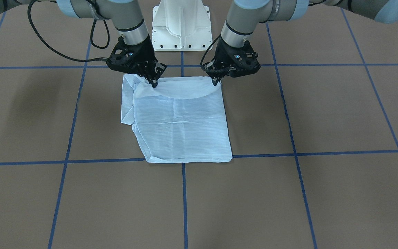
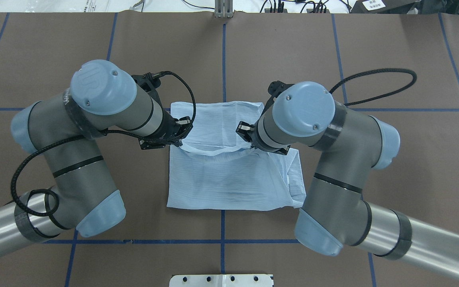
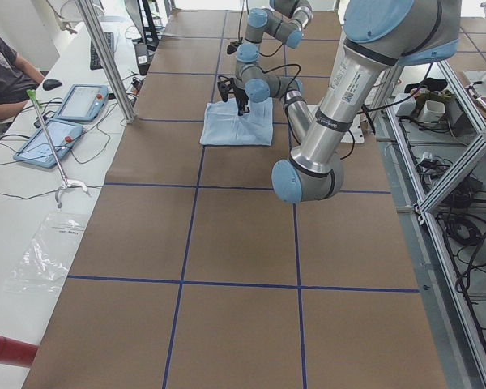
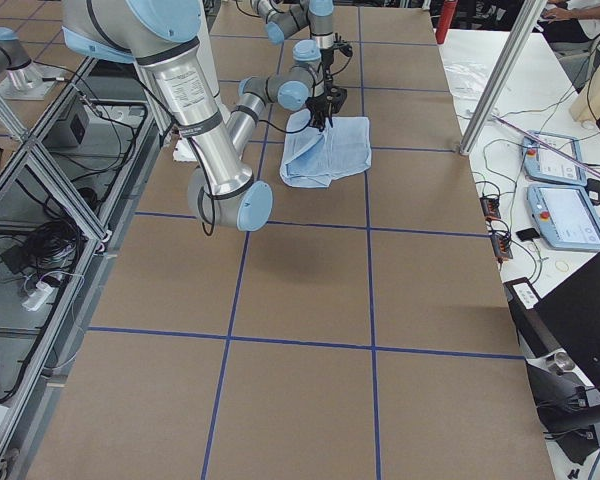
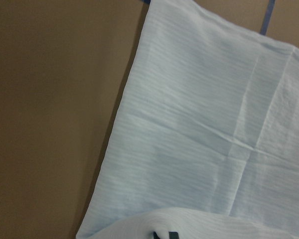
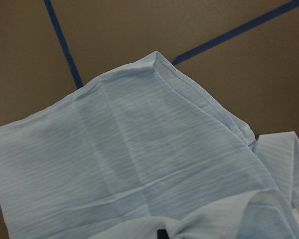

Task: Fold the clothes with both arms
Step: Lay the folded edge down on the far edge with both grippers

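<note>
A: Overhead exterior, biggest first: one table [image 2: 373, 48], carrying one shirt [image 2: 221, 179] mid-table, lying across the centre tape line as a rough rectangle.

B: Arms?

A: Two. The left arm [image 2: 74, 131] and right arm [image 2: 333, 159] are both bending down over the shirt from its two sides.

B: Pincers?

A: Two. The left pincer [image 1: 217, 81] and right pincer [image 1: 154, 83] are each pinching one end of the shirt's robot-side edge. That edge is hanging lifted off the table, with slack sagging between them.

B: Step?

A: Looks like they're folding the robot-side half over onto the far half, and the flap is only partly across.

B: Next?

A: I'd say it's calling for both ends travelling forward together and level. Then they're lowering onto the far hem and letting go. Uneven pace is risking a skewed fold.
</note>
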`<state>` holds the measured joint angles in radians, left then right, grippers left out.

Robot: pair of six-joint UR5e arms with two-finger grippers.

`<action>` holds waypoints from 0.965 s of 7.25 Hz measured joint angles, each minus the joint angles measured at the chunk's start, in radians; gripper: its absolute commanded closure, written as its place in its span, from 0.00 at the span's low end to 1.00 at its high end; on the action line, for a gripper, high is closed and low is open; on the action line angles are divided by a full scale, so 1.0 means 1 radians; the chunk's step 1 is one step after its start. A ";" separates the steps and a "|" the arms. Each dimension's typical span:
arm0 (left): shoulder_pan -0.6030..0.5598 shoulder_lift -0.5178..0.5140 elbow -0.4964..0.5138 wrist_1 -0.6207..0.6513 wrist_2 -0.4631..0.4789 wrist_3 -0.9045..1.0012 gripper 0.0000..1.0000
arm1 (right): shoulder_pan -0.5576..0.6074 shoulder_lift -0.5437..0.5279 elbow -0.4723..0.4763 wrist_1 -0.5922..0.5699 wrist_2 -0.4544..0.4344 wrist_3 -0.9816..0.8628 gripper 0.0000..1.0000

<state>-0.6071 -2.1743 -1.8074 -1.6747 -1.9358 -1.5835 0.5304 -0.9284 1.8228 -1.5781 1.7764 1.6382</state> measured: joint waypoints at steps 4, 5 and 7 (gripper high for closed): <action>-0.044 -0.027 0.112 -0.067 0.001 0.025 1.00 | 0.060 0.079 -0.185 0.048 0.004 -0.094 1.00; -0.046 -0.040 0.141 -0.086 0.001 0.025 1.00 | 0.072 0.091 -0.239 0.095 0.008 -0.099 1.00; -0.047 -0.059 0.188 -0.120 0.002 0.025 1.00 | 0.083 0.135 -0.326 0.147 0.018 -0.102 1.00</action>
<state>-0.6539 -2.2334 -1.6195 -1.7945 -1.9334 -1.5589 0.6134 -0.7933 1.4972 -1.4310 1.7946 1.5363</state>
